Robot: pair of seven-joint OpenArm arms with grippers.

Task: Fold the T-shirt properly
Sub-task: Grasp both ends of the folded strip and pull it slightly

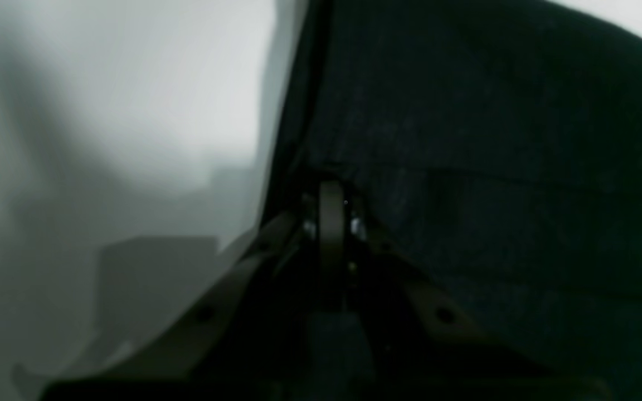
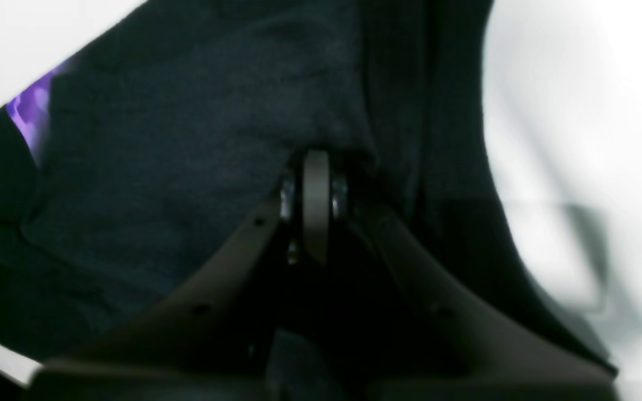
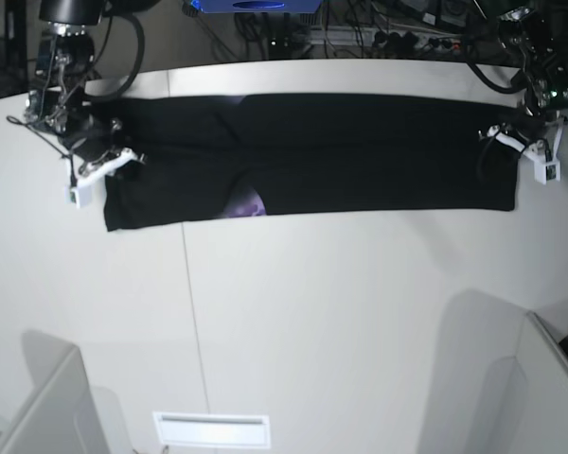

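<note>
Plainly, the left wrist view shows the left jaws [image 1: 332, 192] pressed together on a bunched fold of the T-shirt [image 1: 494, 167]. Black cloth runs up and away to the right of them, while pale desk [image 1: 131, 111] lies blurred to their left. The pinch looks thin, right at the cloth's edge, so a hard pull could drag the hem out of the grip.

Over in the right wrist view, the right jaws [image 2: 316, 167] are likewise closed on dark fabric. The T-shirt spreads mostly to their left, with a sliver of purple print showing at the far left edge, and only a narrow strip hangs to their right before the white desk begins. Blur hides how many layers are caught; if only one is held, the fold would open as it is carried.

From the base view, the T-shirt lies as a long black band across the far part of the desk, stretched between the two jaws, one at each end. A small patch of purple peeks out along the near edge, nearer the right jaws. Uneven lifting by the two arms could skew the band and leave a crooked crease.
</note>
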